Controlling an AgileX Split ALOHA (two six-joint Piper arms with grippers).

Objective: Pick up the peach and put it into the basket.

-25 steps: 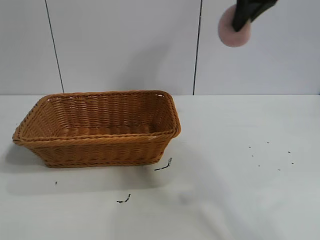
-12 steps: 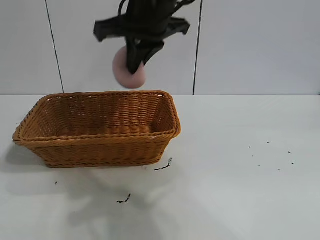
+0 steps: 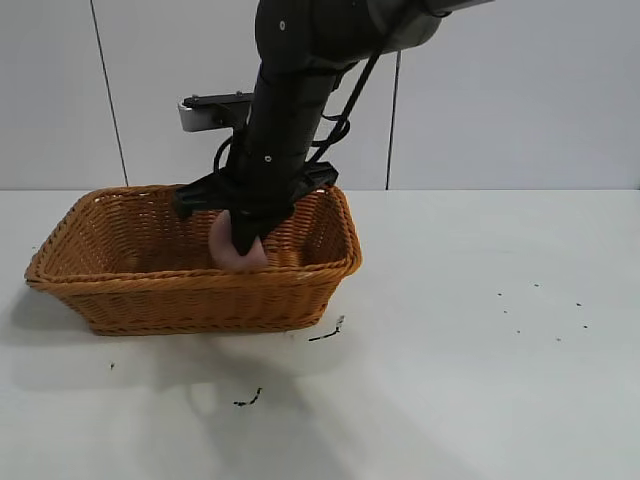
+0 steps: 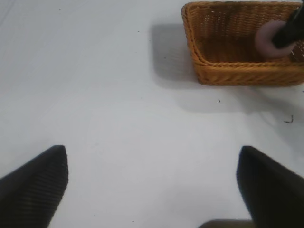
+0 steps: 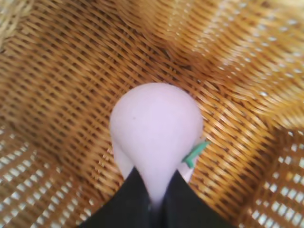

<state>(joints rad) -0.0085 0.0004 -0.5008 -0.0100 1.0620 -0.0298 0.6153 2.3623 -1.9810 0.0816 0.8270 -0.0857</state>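
The orange-brown wicker basket [image 3: 120, 290] stands on the white table at the left. My right gripper [image 3: 243, 240] reaches down inside it a little right of its middle, shut on the pale-pink peach [image 3: 226, 246]. In the right wrist view the peach [image 5: 154, 126] is pinched between the black fingers [image 5: 130, 199] just above the woven basket floor [image 5: 61, 80], with a small green tag beside it. The left wrist view shows the basket [image 4: 237, 73] and the peach [image 4: 267, 40] far off. My left gripper [image 4: 152, 178] is open and empty over bare table.
Small dark specks lie on the table in front of the basket [image 3: 327, 332] and at the right [image 3: 545, 310]. A white panelled wall stands behind the table.
My right gripper carried the peach from high at the upper right leftward to above the basket, then down into the basket. The basket has not moved.
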